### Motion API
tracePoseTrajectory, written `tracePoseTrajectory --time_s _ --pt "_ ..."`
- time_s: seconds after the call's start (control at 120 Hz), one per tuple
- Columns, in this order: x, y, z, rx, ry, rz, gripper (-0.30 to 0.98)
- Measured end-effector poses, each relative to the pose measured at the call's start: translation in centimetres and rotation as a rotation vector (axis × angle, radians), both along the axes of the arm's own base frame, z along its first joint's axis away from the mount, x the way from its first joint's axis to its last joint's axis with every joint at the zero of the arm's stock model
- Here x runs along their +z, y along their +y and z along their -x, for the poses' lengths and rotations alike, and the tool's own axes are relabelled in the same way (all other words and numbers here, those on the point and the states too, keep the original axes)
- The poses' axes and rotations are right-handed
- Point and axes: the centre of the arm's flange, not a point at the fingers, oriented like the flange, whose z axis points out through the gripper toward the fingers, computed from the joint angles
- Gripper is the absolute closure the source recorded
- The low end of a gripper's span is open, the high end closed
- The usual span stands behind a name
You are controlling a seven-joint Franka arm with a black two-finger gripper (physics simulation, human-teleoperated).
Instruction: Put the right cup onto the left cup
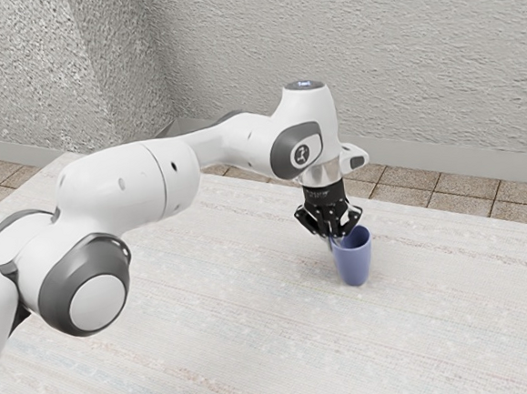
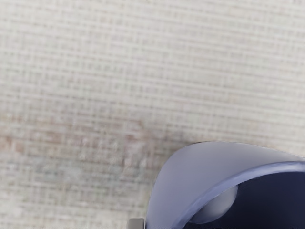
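1. At the exterior view's left, the white arm point(image 1: 117, 186) is reaching over the pale table point(image 1: 193, 348) toward the exterior view's right, a rough grey wall point(image 1: 261, 51) standing behind.
2. Next along, the black gripper point(image 1: 336, 237) is pointing down, its fingers drawn narrow and pinching the cup's wall at the rim.
3. Furthest right, the blue cup point(image 1: 354, 263) is sitting upright below the gripper, its mouth facing up; whether its base is touching the table, I cannot tell.
4. In the wrist view, a small grey fingertip point(image 2: 136, 223) is showing just beside the cup's outer side, and the dark hollow is opening beyond the rim.
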Motion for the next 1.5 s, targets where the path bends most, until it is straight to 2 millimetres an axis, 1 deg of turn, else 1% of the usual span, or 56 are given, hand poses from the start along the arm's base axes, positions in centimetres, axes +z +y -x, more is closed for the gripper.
tracePoseTrajectory --time_s 0.192,0.333,0.408,0.483,0.6,0.758,0.833,0.892,0.958,1.033,1.1,1.275,1.5 --pt "4.1 0.3 0.5 -0.004 -0.040 -0.005 0.77" --pt "8.2 1.1 1.5 -0.001 -0.071 -0.002 0.78" --pt "10.6 2.8 2.0 0.016 -0.090 -0.009 0.78" --pt "12.0 4.4 2.3 0.032 -0.099 -0.011 0.78" --pt "13.4 6.9 3.1 0.055 -0.097 -0.015 0.79" --pt "15.1 9.5 5.4 0.075 -0.086 -0.022 0.79" --pt "16.4 11.3 6.0 0.095 -0.097 -0.027 0.79" --pt "17.4 13.2 6.3 0.119 -0.106 -0.029 0.79" --pt "17.9 15.2 6.8 0.143 -0.105 -0.031 0.79" --pt "18.1 17.3 7.4 0.169 -0.099 -0.034 0.79" --pt "18.0 19.0 7.5 0.190 -0.094 -0.036 0.79" --pt "17.9 23.6 9.0 0.251 -0.074 -0.040 0.79" --pt "18.6 27.4 12.0 0.305 -0.060 -0.041 0.79"
